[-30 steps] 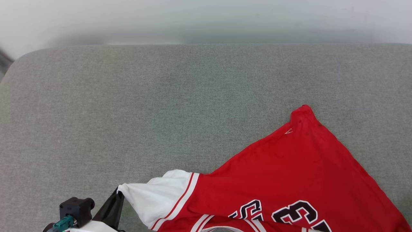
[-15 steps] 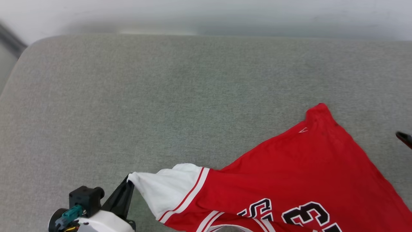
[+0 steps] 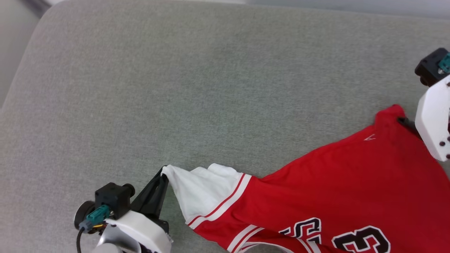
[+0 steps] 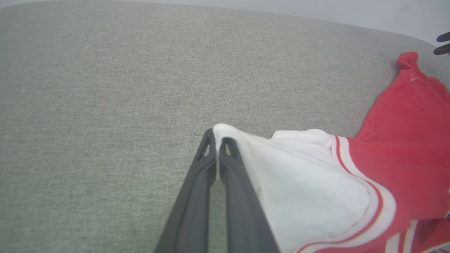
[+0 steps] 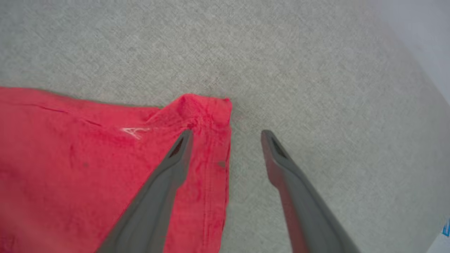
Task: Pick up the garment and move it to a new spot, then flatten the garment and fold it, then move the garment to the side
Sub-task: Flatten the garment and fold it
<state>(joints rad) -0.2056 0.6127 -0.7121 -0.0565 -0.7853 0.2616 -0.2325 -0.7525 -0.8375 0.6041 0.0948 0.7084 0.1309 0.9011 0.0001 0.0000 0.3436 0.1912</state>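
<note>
Soft, light and limp, the garment (image 3: 334, 189) sprawls across the lower right of the head view on the grey upholstered surface (image 3: 175, 88), best taken by corners and hems: the left hand (image 4: 217, 135), held low, pinches the white sleeve tip (image 4: 225, 130), while the right hand (image 5: 226, 135) hovers spread-fingered astride the red hem corner (image 5: 211, 105), gripping nothing.

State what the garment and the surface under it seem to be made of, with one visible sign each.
The garment: probably a thin, soft, matte fabric; it wrinkles and drapes limply, with stitched hems. The surface: seemingly padded upholstery in matte grey-green woven cloth; a fine flecked weave shows, and its corner is rounded.
</note>
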